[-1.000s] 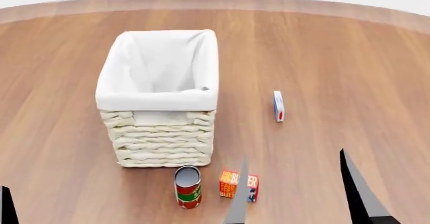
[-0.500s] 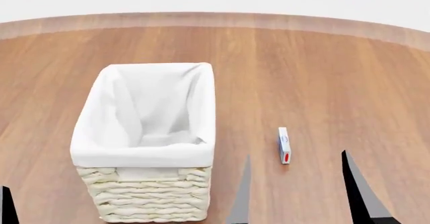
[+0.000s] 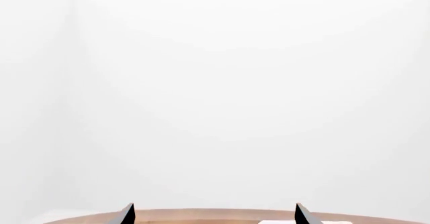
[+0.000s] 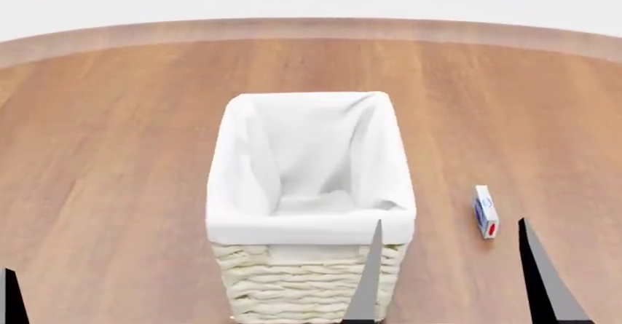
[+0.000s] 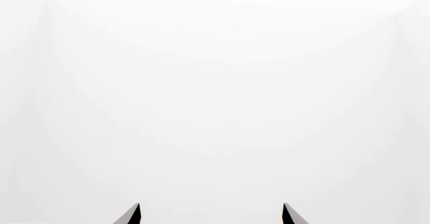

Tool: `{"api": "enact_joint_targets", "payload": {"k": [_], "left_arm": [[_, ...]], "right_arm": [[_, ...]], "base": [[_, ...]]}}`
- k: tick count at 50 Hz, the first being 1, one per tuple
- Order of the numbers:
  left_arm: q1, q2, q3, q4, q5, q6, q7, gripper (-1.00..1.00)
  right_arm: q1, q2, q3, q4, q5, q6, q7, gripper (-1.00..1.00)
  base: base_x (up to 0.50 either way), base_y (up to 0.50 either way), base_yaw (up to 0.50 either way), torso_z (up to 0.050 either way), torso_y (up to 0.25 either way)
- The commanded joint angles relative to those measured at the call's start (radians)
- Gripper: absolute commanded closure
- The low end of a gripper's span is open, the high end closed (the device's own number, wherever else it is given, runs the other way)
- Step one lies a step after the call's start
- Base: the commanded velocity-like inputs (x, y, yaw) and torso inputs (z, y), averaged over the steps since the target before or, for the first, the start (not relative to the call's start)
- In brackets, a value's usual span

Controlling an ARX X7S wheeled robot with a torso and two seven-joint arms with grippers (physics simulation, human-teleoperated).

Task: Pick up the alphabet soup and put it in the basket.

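- Wooden table (image 4: 116, 156) runs far to a pale wall.
- Basket (image 4: 309, 215) stands near-centre, mouth up to receive; a small white box (image 4: 485, 212) lies to its right.
- Alphabet soup is nowhere in view.
- Right gripper (image 5: 209, 215) and left gripper (image 3: 213, 215) both gape, holding nothing, aimed at the wall.

I see a big round brown wood table (image 4: 116, 142) under me. Its far edge curves in front of a white wall. The basket (image 4: 311, 215) stands on it, close to me, with white cloth folded over its rim. A little white and blue box (image 4: 485, 211) with a red end lies on the wood at its right.
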Motion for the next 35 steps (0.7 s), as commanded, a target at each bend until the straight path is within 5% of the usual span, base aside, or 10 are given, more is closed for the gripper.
{"api": "enact_joint_targets", "payload": {"k": [1, 13, 27, 35], "left_arm": [[-0.002, -0.009, 0.004, -0.001, -0.001, 0.001, -0.013, -1.00], [-0.003, -0.018, 0.007, -0.003, -0.004, 0.002, -0.025, -1.00], [-0.006, -0.027, 0.011, -0.004, -0.011, -0.002, -0.037, -1.00], [-0.011, -0.031, 0.014, -0.014, -0.010, -0.006, -0.045, -1.00]], "right_arm": [[0.021, 0.009, 0.001, -0.022, 0.010, 0.043, 0.014, -1.00], [-0.011, 0.018, 0.001, 0.015, 0.036, -0.029, 0.015, -1.00], [-0.001, 0.026, 0.002, 0.007, 0.067, 0.009, 0.027, -1.00], [0.074, 0.045, 0.020, -0.090, 0.093, 0.193, 0.057, -1.00]], "base": [[0.00, 0.47, 0.00, 0.000, 0.000], [0.00, 0.46, 0.00, 0.000, 0.000], [0.00, 0.00, 0.00, 0.000, 0.000], [0.00, 0.00, 0.00, 0.000, 0.000]]}}
